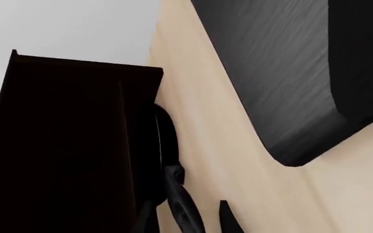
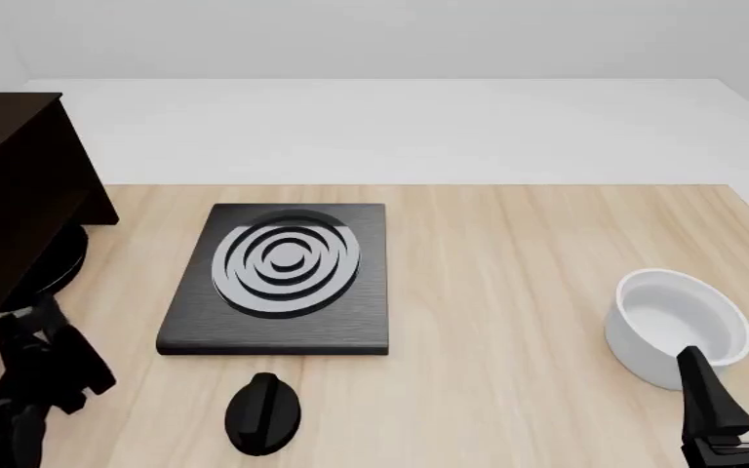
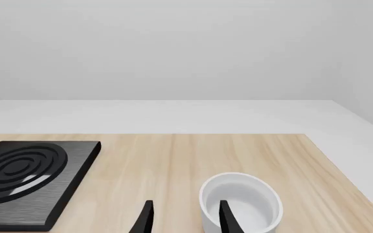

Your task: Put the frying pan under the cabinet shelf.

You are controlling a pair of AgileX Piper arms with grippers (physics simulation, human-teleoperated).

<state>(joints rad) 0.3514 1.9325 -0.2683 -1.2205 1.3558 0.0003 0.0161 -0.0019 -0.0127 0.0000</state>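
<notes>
Both pincers sit at the near edge of the front view. Left pincer (image 2: pixel 39 366) is low at the near left, close beside the cabinet shelf (image 2: pixel 11 195); right pincer (image 2: pixel 739 395) is at the near right.

Left pincer: fingers (image 1: pixel 185 208) show dark at the edge of the left wrist view with the frying pan's black handle between them, but they stand spread, pinching nothing.

Right pincer: two dark fingertips in the right wrist view, apart, nothing between them but the worktop and the near wall of the white bowl (image 2: pixel 681 327). Spread, holding nothing. The bowl stands just ahead of this pincer, upright.

Frying pan (image 2: pixel 56 265): lies under the cabinet shelf, just ahead of the left pincer. Only its rounded black rim shows past the cabinet's lower edge in the front view; in the left wrist view a curved black edge (image 1: pixel 163 141) shows against the cabinet's side. Handle partly visible, running back toward the left pincer; whether the fingers touch it, cannot tell.

Stove plate (image 2: pixel 284 278), black square with silver rings, lies flat on the worktop ahead and to the right of the left pincer, well apart from the right one. Black round knob (image 2: pixel 264 414) lies near the plate's near edge, between the two pincers, closer to the left.
</notes>
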